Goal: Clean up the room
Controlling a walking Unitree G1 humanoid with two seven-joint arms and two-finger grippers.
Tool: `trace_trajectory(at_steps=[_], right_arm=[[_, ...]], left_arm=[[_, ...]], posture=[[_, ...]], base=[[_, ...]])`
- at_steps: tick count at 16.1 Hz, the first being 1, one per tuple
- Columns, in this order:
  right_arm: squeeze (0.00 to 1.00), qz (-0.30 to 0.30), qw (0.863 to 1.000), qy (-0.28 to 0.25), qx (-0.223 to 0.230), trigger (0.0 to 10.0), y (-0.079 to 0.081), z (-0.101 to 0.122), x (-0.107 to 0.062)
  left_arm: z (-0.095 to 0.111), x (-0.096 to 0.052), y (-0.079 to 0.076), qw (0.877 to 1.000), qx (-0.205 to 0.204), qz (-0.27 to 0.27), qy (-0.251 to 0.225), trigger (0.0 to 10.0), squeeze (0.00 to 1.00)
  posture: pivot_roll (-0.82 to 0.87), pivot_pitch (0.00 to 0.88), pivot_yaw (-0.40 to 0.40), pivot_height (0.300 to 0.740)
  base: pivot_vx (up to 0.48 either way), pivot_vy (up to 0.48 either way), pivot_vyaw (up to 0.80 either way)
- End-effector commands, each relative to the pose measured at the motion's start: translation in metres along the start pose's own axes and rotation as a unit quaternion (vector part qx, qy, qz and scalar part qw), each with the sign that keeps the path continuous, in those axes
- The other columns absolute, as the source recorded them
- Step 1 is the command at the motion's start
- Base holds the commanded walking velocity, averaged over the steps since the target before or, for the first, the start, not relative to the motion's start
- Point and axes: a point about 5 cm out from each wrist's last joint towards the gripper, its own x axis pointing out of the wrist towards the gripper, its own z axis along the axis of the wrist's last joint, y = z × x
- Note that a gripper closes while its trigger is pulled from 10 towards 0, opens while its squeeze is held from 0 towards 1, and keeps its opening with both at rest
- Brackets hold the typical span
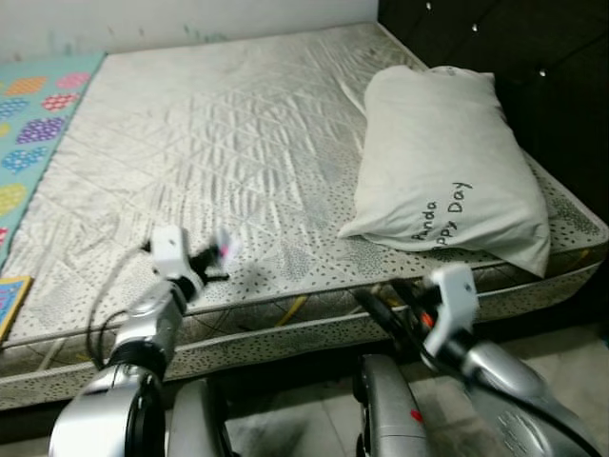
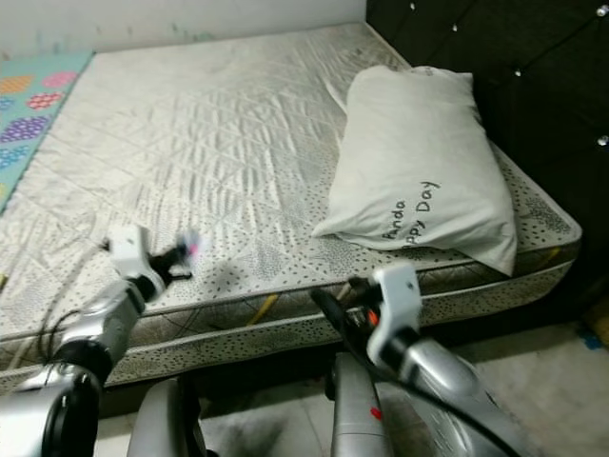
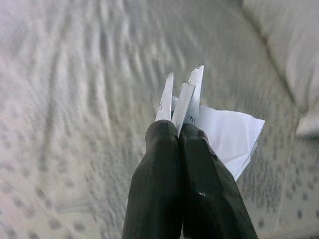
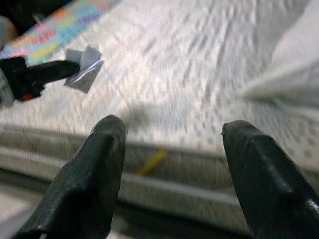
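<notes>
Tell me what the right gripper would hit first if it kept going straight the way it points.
Probably the mattress. The right gripper, fingers open, points over the near mattress edge, so it would likely meet the quilted top just past that edge. The pillow lies off to the side. Depth is uncertain.

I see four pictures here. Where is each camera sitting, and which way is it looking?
Left eye view: on the head, looking forward and down at the mattress and pillow; both silver arms show.
Right eye view: its stereo twin, showing the same scene.
Left wrist view: on the left wrist, looking along the left gripper, shut on folded paper, toward the mattress.
Right wrist view: on the right wrist, looking past the open right gripper at the mattress edge.
Shared: the right wrist view also catches the paper.
</notes>
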Motion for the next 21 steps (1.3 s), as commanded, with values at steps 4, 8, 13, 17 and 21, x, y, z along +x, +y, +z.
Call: trace_trajectory(at_steps=[4, 8, 13, 17, 21], right_arm=[[0.0, -0.092, 0.995, -0.037, 0.016, 10.0, -0.016, 0.006, 0.019], [0.0, -0.134, 0.988, -0.066, 0.034, 10.0, -0.021, 0.013, 0.027], [0.0, -0.17, 0.979, -0.106, 0.041, 10.0, -0.024, 0.022, 0.032], [0.0, -0.171, 0.977, -0.12, 0.039, 10.0, -0.026, 0.029, 0.033], [0.0, -0.178, 0.976, -0.122, 0.032, 10.0, -0.031, 0.031, 0.031]], left_arm=[[0.006, -0.024, -0.016, 0.997, 0.043, -0.027, -0.065, 0.0, 0.0], [0.005, -0.065, -0.037, 0.994, 0.044, -0.028, -0.098, 0.0, 0.0], [0.0, -0.075, -0.041, 0.997, 0.041, -0.03, -0.066, 0.0, 0.0], [0.001, -0.073, -0.046, 0.997, 0.039, -0.036, -0.058, 0.0, 0.0], [-0.005, -0.074, -0.05, 0.997, 0.034, -0.041, -0.049, 0.0, 0.0]], posture=[[-0.26, 0.0, 0.094, 0.547], [-0.23, 0.0, 0.081, 0.547], [-0.23, 0.0, 0.09, 0.547], [-0.24, 0.0, 0.087, 0.578], [-0.24, 0.0, 0.08, 0.623]], base=[[0.0, 0.0, 0.0], [0.0, 0.0, 0.0], [0.0, 0.0, 0.0], [0.0, 0.0, 0.0], [0.0, 0.0, 0.0]])
